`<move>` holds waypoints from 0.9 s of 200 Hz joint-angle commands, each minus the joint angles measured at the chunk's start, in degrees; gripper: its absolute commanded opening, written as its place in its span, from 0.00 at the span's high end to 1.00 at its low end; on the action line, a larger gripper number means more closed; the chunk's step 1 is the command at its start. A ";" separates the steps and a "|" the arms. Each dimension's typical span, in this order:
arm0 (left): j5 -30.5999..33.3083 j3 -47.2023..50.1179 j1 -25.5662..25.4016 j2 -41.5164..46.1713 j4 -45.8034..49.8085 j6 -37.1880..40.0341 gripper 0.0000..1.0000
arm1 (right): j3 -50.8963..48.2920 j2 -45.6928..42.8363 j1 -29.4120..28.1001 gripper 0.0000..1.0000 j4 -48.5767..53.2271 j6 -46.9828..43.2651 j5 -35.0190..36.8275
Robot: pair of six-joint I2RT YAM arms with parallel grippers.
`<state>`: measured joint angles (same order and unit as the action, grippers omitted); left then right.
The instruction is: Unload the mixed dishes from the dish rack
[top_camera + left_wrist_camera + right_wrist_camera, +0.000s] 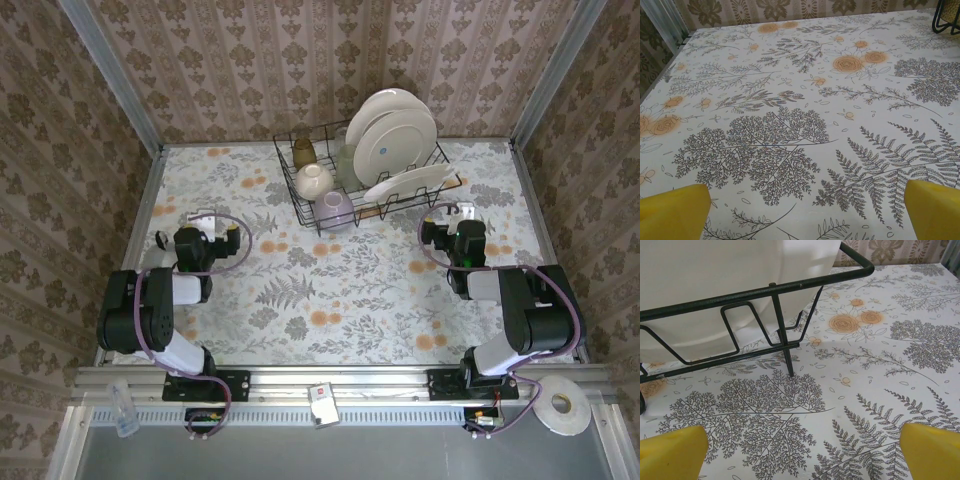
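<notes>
Your counter (pixel 400 300) is white, printed with grey ferns and orange blooms. The dish rack (pixel 298 188) at its far edge is black wire. In it sit white plates (pixel 395 135), a lavender bowl (pixel 336 210), a cream bowl (pixel 313 180), a brown cup (pixel 304 151) and a pale green glass (pixel 346 165). Your left claw (pixel 800 215) and right claw (pixel 800 455) are tipped yellow. The walls (pixel 200 60) wear brown damask.

Table (pixel 330 310) bare along near edge and toward far-left corner: free passage. Dish rack (pixel 365 185) blocks far edge, middle to right. Tilted plate (pixel 410 185) crowds its near-right rail.
</notes>
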<state>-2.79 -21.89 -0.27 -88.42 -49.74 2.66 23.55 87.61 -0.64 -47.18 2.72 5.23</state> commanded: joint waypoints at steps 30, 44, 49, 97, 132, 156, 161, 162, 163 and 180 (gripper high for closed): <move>-0.22 -1.16 0.27 -0.58 -1.43 0.95 0.00 | 0.19 0.01 -0.25 0.00 -1.16 -0.69 -1.20; -0.12 -1.15 0.27 -0.53 -1.44 0.95 0.00 | 0.18 0.07 -0.23 0.00 -1.07 -0.70 -1.30; -0.11 -1.16 0.27 -0.60 -1.40 0.95 0.00 | 0.20 0.03 -0.28 0.00 -1.07 -0.69 -1.33; -0.23 -1.23 0.27 -0.53 -1.30 0.95 0.00 | 0.28 0.15 -0.23 0.00 -0.90 -0.70 -1.28; -0.43 -1.23 0.31 -0.60 -1.33 0.86 0.00 | 0.44 0.23 -0.23 0.00 -0.67 -0.61 -1.40; -0.47 -1.23 0.36 -0.59 -1.33 0.84 0.00 | 0.44 0.21 -0.17 0.00 -0.63 -0.61 -1.47; -0.45 -1.23 0.36 -0.60 -1.34 0.88 0.00 | 0.45 0.27 -0.16 0.00 -0.63 -0.61 -1.46; -0.41 -1.23 0.36 -0.61 -1.33 0.87 0.00 | 0.45 0.23 -0.20 0.00 -0.63 -0.61 -1.46; -0.44 -1.27 0.36 -0.61 -1.33 0.87 0.00 | 0.45 0.21 -0.17 0.00 -0.63 -0.61 -1.46; -0.40 -1.23 0.32 -0.60 -1.35 0.86 0.00 | 0.47 0.17 -0.19 0.00 -0.71 -0.61 -1.46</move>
<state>-2.79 -21.89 -0.27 -88.42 -49.74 2.81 23.55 87.61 -0.64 -47.18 2.72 5.08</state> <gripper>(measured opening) 0.997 0.999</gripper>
